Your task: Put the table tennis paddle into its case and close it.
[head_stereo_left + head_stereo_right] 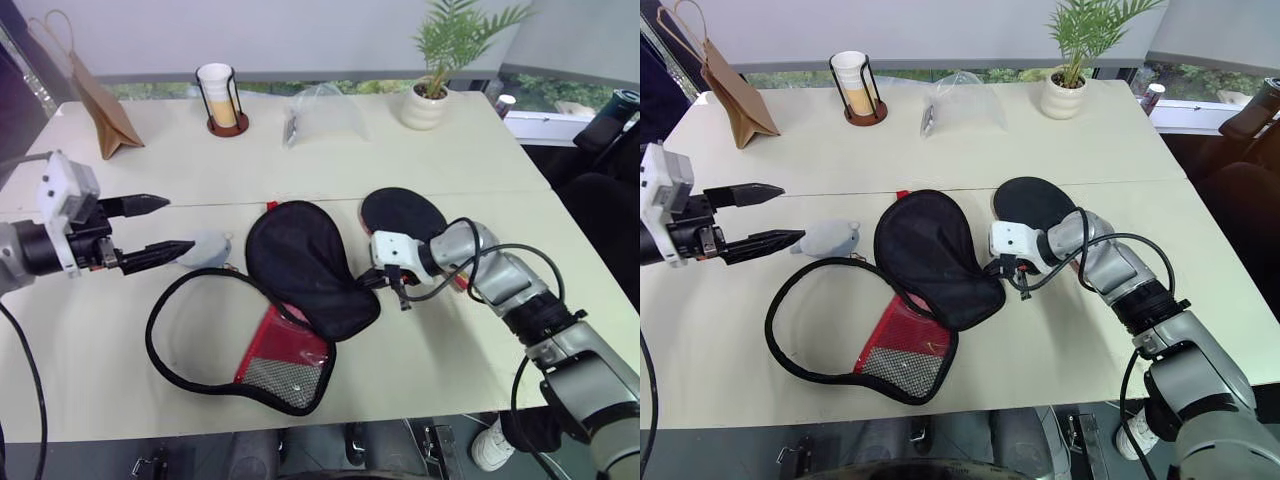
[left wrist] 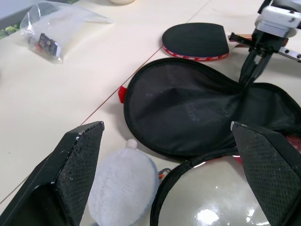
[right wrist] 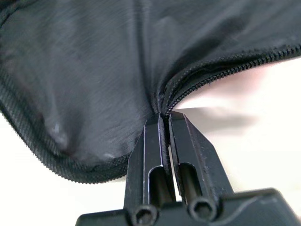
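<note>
The case (image 1: 300, 262) lies unzipped in the middle of the table. Its black flap is spread flat, and its red and mesh panel (image 1: 282, 358) faces the front edge. My right gripper (image 1: 373, 282) is shut on the case's zip edge at the narrow end (image 3: 162, 110), pointing left and down. The table tennis paddle (image 1: 405, 212) lies flat on the table just behind that gripper, black rubber up, with its handle hidden under my right arm. Above the table at the left, my left gripper (image 1: 178, 225) hangs open and holds nothing, its fingers pointing at the case.
A small grey plush toy (image 1: 207, 247) lies beside the case, just beyond my left fingertips. Along the back stand a brown paper bag (image 1: 100, 100), a cup in a wire holder (image 1: 220, 95), a clear plastic bag (image 1: 320, 112) and a potted plant (image 1: 435, 95).
</note>
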`<state>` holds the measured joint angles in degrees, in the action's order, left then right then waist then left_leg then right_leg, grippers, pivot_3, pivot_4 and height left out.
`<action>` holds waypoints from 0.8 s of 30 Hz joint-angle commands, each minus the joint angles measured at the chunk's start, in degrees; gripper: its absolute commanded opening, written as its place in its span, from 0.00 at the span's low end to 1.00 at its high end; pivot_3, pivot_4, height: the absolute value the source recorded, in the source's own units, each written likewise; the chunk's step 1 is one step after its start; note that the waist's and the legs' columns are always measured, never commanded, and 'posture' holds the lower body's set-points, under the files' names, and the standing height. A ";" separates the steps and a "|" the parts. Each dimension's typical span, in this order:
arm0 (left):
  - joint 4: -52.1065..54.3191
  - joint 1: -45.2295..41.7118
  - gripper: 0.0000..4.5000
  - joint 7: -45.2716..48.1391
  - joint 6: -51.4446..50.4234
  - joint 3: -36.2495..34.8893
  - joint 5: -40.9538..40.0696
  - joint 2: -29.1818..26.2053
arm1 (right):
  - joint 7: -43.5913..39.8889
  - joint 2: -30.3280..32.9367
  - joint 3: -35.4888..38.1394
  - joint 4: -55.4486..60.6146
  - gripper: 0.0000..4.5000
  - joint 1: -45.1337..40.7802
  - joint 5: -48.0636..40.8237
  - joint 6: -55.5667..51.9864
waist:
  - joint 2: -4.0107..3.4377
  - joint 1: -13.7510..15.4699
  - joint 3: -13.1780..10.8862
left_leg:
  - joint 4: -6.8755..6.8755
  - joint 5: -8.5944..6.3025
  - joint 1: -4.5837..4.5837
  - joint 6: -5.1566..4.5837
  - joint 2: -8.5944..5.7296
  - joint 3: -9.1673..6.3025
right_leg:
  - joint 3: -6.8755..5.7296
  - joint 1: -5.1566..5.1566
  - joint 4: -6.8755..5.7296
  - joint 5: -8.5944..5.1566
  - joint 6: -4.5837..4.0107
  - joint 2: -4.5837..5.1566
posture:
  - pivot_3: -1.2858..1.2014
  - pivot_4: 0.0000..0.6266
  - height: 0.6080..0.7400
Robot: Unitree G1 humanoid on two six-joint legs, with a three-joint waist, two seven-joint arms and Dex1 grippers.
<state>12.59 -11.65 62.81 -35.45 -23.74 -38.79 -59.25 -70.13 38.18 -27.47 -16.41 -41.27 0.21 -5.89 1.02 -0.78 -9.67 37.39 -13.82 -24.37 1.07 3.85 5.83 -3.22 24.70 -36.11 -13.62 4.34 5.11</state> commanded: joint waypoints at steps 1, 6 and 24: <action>1.74 0.13 1.00 -0.59 0.54 -1.85 -0.53 0.09 | 0.95 0.30 3.24 -1.33 0.02 -0.50 0.23 -8.09 | 0.00 0.06 0.00 | 0.00 0.00 0.01 0.00 0.00 -0.01 | 0.00 -0.01 -0.01 0.00 -0.01 0.00 | 0.52 0.24 1.00; 1.46 -0.47 1.00 -0.90 0.69 -1.26 -0.41 0.24 | 0.96 1.03 6.07 3.48 0.02 1.88 -1.87 -19.27 | 0.00 0.24 0.00 | 0.04 0.00 0.00 0.00 -0.01 -0.02 | 0.00 -0.03 -0.01 0.00 -0.01 0.02 | 0.52 0.24 1.00; -0.93 -4.99 1.00 0.25 1.08 3.20 0.08 1.13 | 15.04 6.20 25.30 17.32 0.99 5.36 -9.78 -44.73 | -0.01 0.14 -0.01 | -0.05 0.00 -0.04 0.00 -0.01 -0.01 | 0.00 0.06 0.01 0.00 0.00 0.01 | 0.52 0.24 1.00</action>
<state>11.51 -15.71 62.54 -35.44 -20.52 -38.74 -57.80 -56.18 43.32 -4.96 -1.33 -35.74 -8.58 -49.50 1.00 -0.65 -9.68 37.33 -13.83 -24.41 1.07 3.84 5.83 -3.22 24.76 -36.10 -13.62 4.34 5.12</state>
